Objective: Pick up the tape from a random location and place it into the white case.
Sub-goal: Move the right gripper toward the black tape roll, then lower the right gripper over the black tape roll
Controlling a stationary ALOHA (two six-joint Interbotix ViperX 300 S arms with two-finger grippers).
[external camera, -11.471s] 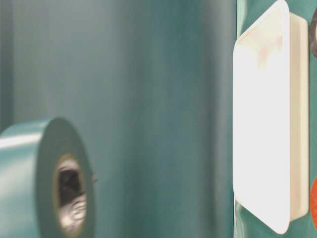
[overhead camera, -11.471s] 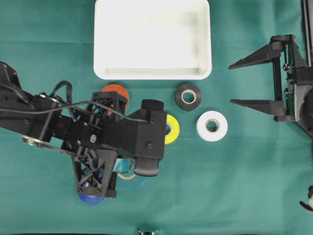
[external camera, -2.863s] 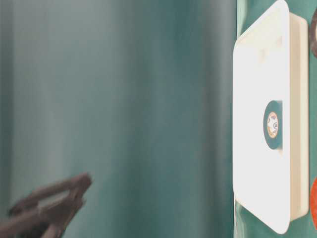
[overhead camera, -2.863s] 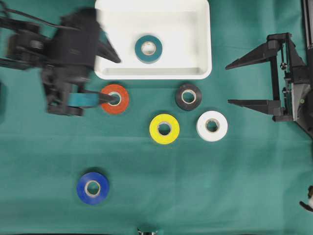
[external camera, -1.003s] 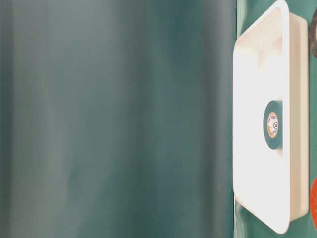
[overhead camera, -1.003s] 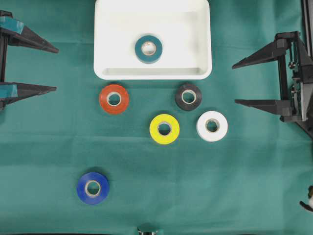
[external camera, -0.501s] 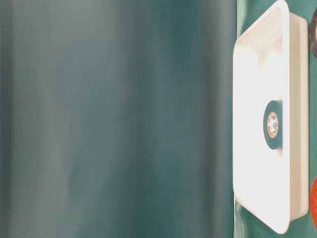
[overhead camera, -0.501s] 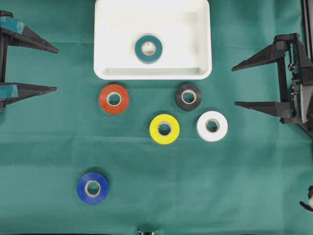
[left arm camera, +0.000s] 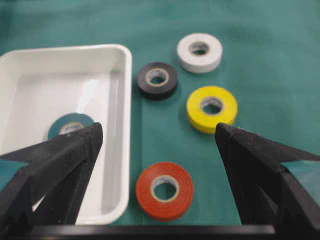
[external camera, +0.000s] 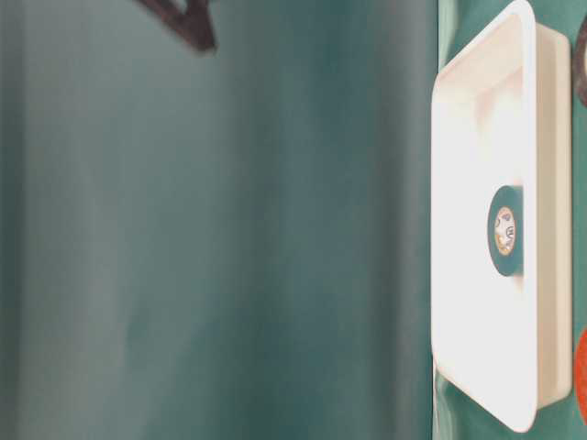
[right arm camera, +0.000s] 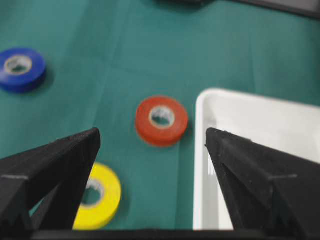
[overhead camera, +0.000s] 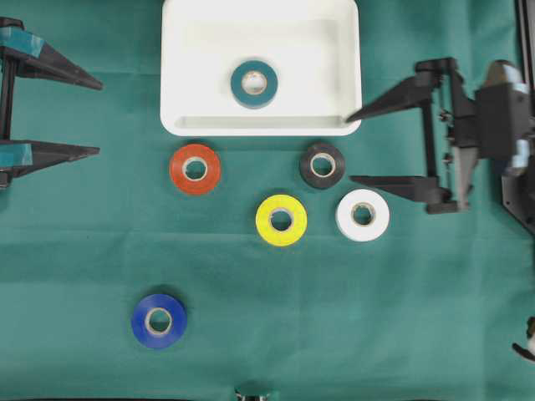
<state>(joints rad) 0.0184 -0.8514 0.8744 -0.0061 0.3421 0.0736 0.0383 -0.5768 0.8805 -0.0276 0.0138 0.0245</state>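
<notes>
1. a green cloth-covered table fills the overhead view, lightly creased; nothing of the room beyond it can be made out
2. the white case, a wide shallow tray with rounded corners, sits at the top middle of the cloth
3. the right gripper reaches in level from the right edge, jaws spread wide with nothing between them; its upper fingertip overlaps the case's lower right corner in the overhead view, its lower one lies just above the white tape roll
4. the left gripper is parked at the left edge, also pointing level toward the middle, jaws wide apart and holding nothing, well apart from every roll
5. the teal tape roll lies flat inside the case, a little left of centre, well away from both grippers; the left wrist view shows it partly hidden behind a finger
6. five more rolls lie flat on the cloth below the case: the orange tape roll just under its lower left edge, the black tape roll under its lower right, the yellow tape roll between and lower, the white one beside the yellow and touching neither, and the blue tape roll alone toward the lower left
</notes>
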